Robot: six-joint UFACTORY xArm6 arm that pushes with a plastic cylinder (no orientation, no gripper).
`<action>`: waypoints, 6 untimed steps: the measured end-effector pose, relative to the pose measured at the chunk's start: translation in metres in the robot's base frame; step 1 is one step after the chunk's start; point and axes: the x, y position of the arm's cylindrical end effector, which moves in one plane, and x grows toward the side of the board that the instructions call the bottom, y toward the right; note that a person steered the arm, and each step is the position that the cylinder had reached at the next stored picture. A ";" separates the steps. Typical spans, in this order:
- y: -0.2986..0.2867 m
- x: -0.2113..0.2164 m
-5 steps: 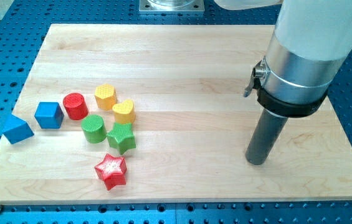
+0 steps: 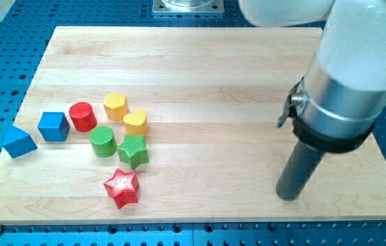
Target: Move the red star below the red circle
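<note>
The red star lies near the view's bottom edge of the wooden board, left of centre. The red circle stands up and to the left of it. A green circle and a green star sit between them. My tip rests on the board far to the view's right of the red star, touching no block.
A yellow hexagon and a yellow heart sit right of the red circle. A blue cube and a blue wedge-like block lie at the left. The board's edge runs just below the red star.
My tip and the arm have moved a little toward the view's right and bottom. No block has moved.
</note>
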 end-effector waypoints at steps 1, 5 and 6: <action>-0.020 0.018; -0.264 -0.031; -0.316 -0.050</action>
